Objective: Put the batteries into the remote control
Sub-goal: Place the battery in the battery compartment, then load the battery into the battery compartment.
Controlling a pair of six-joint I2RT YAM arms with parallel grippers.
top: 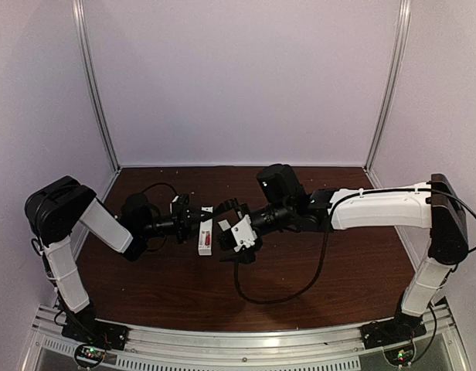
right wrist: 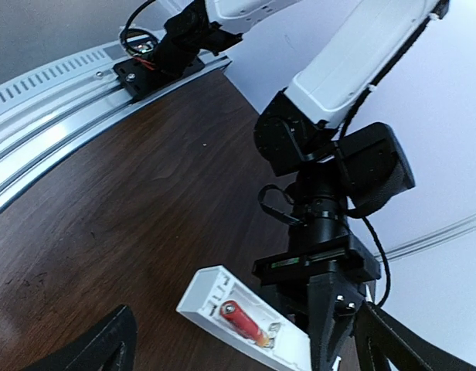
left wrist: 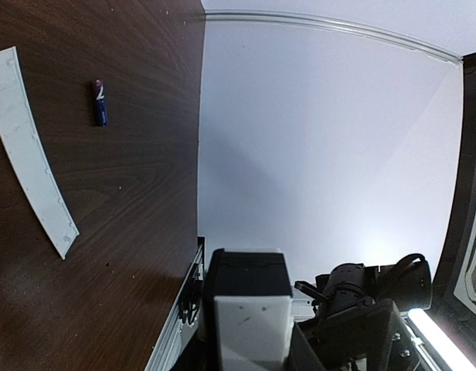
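The white remote control [right wrist: 215, 297] is held above the table, slot side up, with the red-orange battery [right wrist: 246, 323] lying in its slot. My left gripper [right wrist: 331, 309] is shut on the remote's far end; the top view shows it [top: 193, 226] to the left of the remote [top: 205, 232]. In the left wrist view the remote's end [left wrist: 249, 325] fills the space between the jaws. My right gripper [right wrist: 246, 340] stands wide open beside the remote, touching nothing. It is just right of the remote in the top view [top: 226, 232]. The dark blue battery [left wrist: 100, 102] lies on the table.
A flat white cover strip [left wrist: 29, 147] lies on the brown table near the blue battery. An aluminium rail [right wrist: 52, 100] runs along the near edge. A black cable [top: 277, 297] loops over the table under the right arm. White walls close in three sides.
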